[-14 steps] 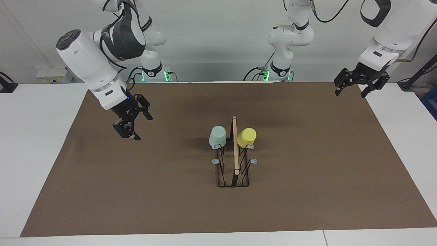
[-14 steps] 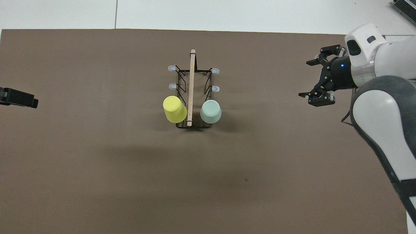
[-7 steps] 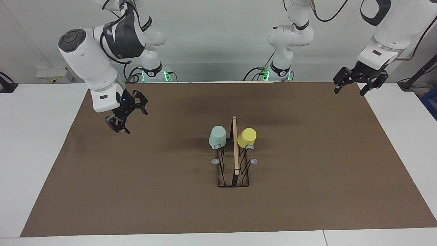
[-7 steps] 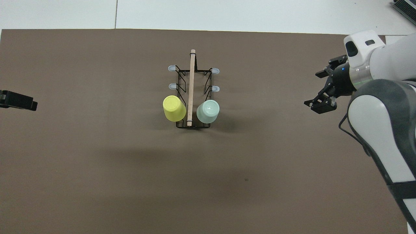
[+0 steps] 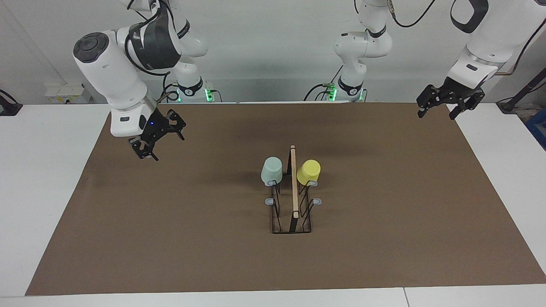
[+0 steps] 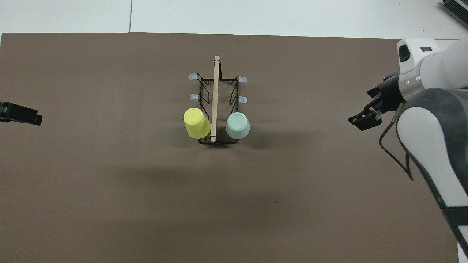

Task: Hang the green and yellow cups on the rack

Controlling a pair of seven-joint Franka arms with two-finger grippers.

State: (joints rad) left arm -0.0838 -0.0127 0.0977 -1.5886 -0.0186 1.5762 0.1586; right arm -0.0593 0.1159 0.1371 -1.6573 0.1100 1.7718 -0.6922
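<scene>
The black wire rack with its wooden rod stands mid-table; it also shows in the overhead view. The mint green cup hangs upside down on the prong nearest the robots, on the side toward the right arm. The yellow cup hangs the same way on the prong beside it, toward the left arm. My right gripper is open and empty, raised over the mat well away from the rack. My left gripper is open and empty, waiting over the mat's edge.
A brown mat covers most of the white table. The rack's other grey-tipped prongs, farther from the robots, are bare.
My right gripper has drawn back from the rack toward its own end of the table. The green cup shifted slightly on its prong. The left arm has barely moved.
</scene>
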